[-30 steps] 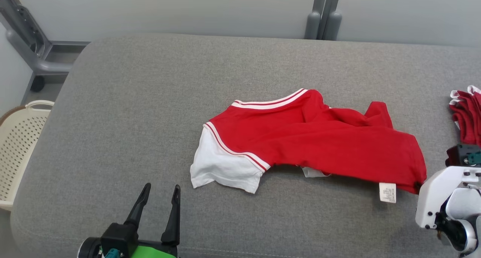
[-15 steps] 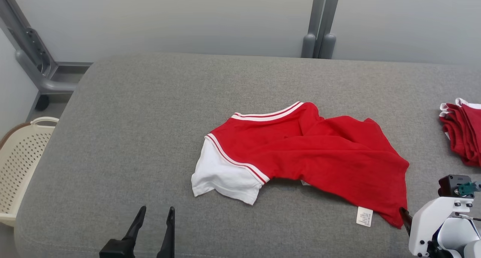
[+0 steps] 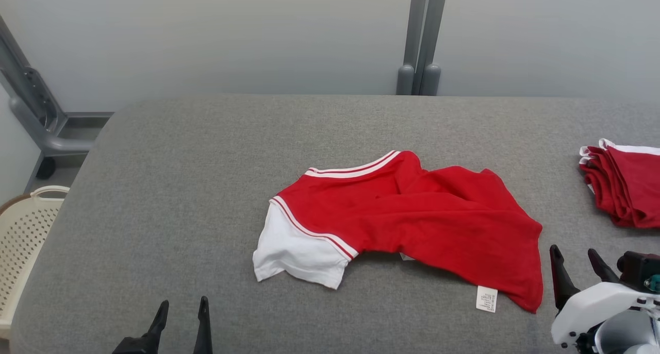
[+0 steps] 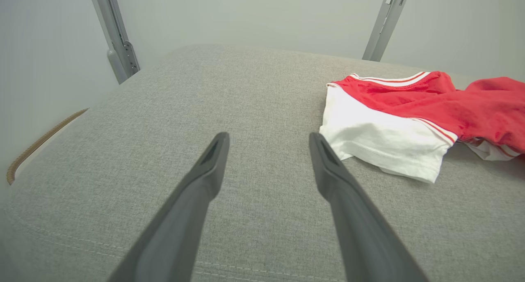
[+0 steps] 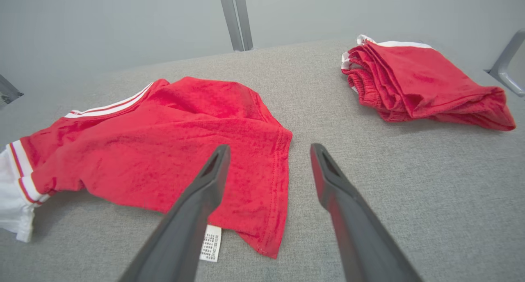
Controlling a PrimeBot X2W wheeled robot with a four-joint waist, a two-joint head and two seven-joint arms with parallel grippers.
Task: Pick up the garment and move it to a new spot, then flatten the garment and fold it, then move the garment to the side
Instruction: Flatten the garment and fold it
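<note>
A red garment [image 3: 412, 225] with a white sleeve and white-striped trim lies crumpled near the middle of the grey padded table [image 3: 206, 163]. A white label hangs at its near right corner. My right gripper [image 3: 575, 256] stands open just right of that corner, holding nothing; in the right wrist view its open fingers [image 5: 205, 183] rise over the garment [image 5: 164, 150] hem. At the near left edge my left gripper [image 3: 182, 308] is open and empty, well clear of the cloth. The left wrist view shows the garment [image 4: 410, 113], white sleeve nearest, to the right of the fingertips.
A stack of folded red clothes [image 3: 624, 184] sits at the table's right edge, also the stack [image 5: 414, 81] in the right wrist view. A cream perforated basket [image 3: 20, 240] stands off the table's left side. Grey frame posts [image 3: 417, 39] rise behind the table.
My right gripper has let go of the garment's near right corner and opened; the cloth has settled on the table. The head camera has tilted up, shifting the whole picture down.
</note>
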